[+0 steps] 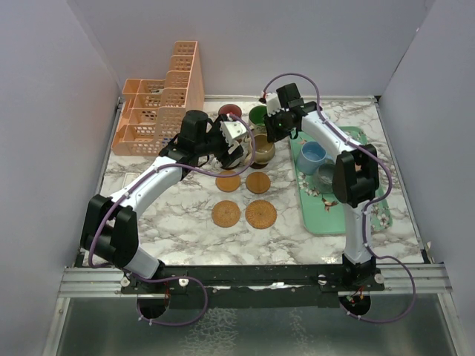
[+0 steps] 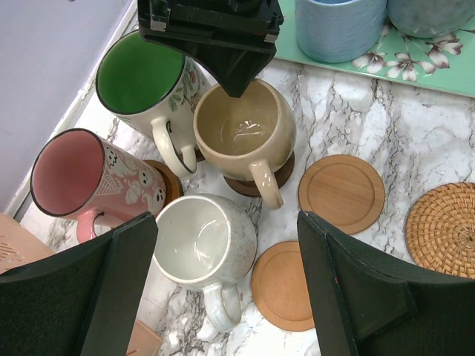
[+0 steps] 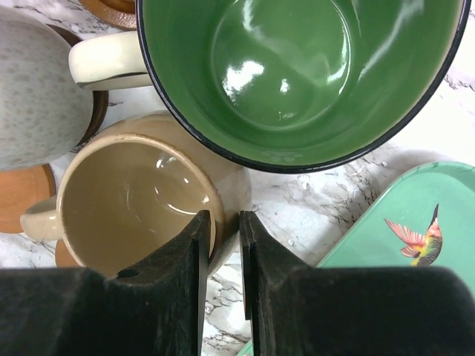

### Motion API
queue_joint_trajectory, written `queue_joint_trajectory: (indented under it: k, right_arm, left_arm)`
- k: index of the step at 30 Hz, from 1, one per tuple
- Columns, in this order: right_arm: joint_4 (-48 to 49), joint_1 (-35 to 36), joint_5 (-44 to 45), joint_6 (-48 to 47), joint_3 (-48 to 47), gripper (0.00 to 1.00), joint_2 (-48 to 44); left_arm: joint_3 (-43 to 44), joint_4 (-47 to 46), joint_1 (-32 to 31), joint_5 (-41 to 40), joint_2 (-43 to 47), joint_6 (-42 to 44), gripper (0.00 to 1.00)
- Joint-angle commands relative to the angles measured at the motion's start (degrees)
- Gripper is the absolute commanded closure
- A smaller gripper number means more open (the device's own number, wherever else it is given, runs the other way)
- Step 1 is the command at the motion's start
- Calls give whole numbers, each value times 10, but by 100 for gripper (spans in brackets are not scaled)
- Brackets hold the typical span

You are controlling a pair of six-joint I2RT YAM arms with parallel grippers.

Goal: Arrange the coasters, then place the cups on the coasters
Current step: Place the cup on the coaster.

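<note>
1. While my left gripper (image 2: 226, 248) hangs over the mug cluster, its fingers (image 2: 82, 297) stand wide apart and hold nothing.
2. Directly below, between those fingers, stands the cream-white mug (image 2: 197, 248), its handle pointing back towards the wrist. A plain wooden coaster (image 2: 286, 285) lies just beside it, nearer the finger on the view's right.
3. Beyond the fingertips I see the tan mug (image 2: 241, 126) sitting on a dark coaster (image 2: 286, 172), with the green mug (image 2: 141, 74) just beside it. The pink mug (image 2: 67, 174) is off towards the other finger.
4. Out past the finger on the view's right lie another wooden coaster (image 2: 341, 193) and a woven coaster (image 2: 445, 230).
5. My right gripper (image 3: 224, 222) has its fingers (image 3: 178, 282) only a narrow slit apart, astride the tan mug's rim, one finger inside and one outside. I cannot tell whether the pads pinch the wall.
6. Just ahead of these fingertips is the green mug. The mint tray (image 3: 386, 222) lies to the outer finger's side, and the blue mug (image 2: 338, 26) and grey mug (image 2: 430, 15) stand on it.
</note>
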State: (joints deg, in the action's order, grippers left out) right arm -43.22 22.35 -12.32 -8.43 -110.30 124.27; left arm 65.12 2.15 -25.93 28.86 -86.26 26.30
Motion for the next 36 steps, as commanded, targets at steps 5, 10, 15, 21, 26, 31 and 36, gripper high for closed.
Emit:
queue_joint_trajectory:
  k: [5,10,15,21,26,31,36]
  right_arm:
    - [-5,5,12,0,-18,78,30]
    - [-6,5,13,2,-22,81,26]
    - [-12,5,13,6,-30,85,20]
    - [-20,5,10,12,-39,88,11]
    - [-27,6,5,18,-39,88,5]
    - [-28,10,7,24,-39,88,1]
    - [-32,14,10,30,-48,88,2]
  left_arm:
    - [-6,-11,4,3,19,0,21]
    - [-9,-12,4,3,18,1,21]
    - [-9,-13,4,5,17,2,21]
    - [-8,-12,3,7,18,2,21]
    - [-9,-11,3,6,19,4,21]
    - [-11,-11,3,6,20,5,21]
    - [-13,-12,4,6,22,5,21]
